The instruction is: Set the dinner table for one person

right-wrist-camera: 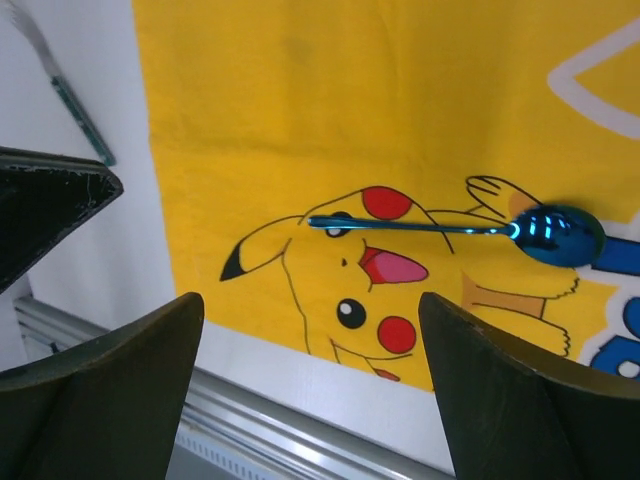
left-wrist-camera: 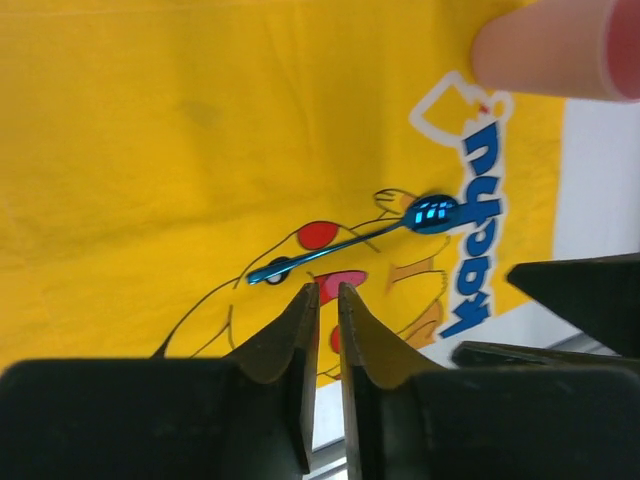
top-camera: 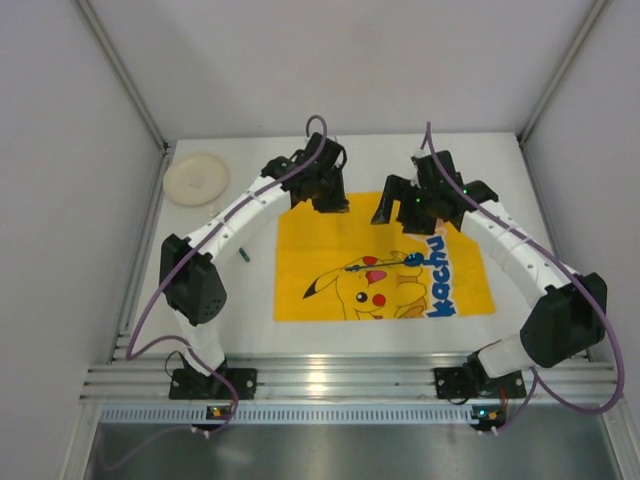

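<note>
Spoon (top-camera: pixel 385 263) lying on yellow mat (top-camera: pixel 310 240), blue lettering "kachu" (top-camera: pixel 438 275).

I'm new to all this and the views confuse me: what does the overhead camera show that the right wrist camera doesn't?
Only the overhead view shows the cream plate at the table's far left corner, plus both arms whole. Only the right wrist view shows its own gripper close up, fingers wide apart. Both show the yellow cartoon mat, the shiny blue spoon lying on it, and a fork on the white table beside the mat.
</note>
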`<state>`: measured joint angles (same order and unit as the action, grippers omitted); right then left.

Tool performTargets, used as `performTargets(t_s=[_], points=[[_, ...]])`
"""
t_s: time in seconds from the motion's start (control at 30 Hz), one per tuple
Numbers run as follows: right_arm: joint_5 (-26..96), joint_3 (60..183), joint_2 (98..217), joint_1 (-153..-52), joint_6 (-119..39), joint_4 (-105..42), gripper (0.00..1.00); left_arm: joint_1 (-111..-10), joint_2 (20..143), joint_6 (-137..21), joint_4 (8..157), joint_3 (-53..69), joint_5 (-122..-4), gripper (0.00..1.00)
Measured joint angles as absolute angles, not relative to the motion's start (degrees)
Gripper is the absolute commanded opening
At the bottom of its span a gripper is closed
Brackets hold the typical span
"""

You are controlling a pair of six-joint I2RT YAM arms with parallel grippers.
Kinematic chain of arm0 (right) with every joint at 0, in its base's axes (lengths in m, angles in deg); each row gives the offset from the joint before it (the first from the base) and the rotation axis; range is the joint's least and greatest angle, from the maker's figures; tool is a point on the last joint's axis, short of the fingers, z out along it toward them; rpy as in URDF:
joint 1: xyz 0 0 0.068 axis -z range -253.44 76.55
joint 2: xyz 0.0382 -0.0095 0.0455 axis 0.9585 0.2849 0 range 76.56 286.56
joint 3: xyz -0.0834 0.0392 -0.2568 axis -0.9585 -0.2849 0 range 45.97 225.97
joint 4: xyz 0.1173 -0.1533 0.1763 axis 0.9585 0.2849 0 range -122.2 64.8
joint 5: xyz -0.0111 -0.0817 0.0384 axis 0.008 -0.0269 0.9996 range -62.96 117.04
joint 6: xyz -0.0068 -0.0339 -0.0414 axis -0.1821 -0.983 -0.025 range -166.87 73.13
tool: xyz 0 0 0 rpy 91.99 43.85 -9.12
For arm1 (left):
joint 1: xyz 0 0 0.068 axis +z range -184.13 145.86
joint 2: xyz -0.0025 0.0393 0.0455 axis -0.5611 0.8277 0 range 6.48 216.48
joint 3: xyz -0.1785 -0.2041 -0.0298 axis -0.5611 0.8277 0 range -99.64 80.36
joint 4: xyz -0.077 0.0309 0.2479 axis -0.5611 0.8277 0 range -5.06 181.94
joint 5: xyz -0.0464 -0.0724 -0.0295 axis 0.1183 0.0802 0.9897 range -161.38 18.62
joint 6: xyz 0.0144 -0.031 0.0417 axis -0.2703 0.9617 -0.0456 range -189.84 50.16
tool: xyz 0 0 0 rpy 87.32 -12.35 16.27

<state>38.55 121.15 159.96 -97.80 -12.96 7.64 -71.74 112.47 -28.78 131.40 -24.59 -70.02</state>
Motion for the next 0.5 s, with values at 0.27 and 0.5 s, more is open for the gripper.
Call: performTargets(t_s=[0.27, 0.5], points=[[33.1, 112.5, 161.7, -96.5, -11.5, 12.5, 0.86, -71.7, 114.6, -35.4, 128.8, -11.1, -67.9, 0.24], [24.3, 113.7, 170.0, -95.6, -11.8, 15.7, 0.78, -71.7, 119.5, -38.3, 127.6, -10.5, -66.2, 0.22]])
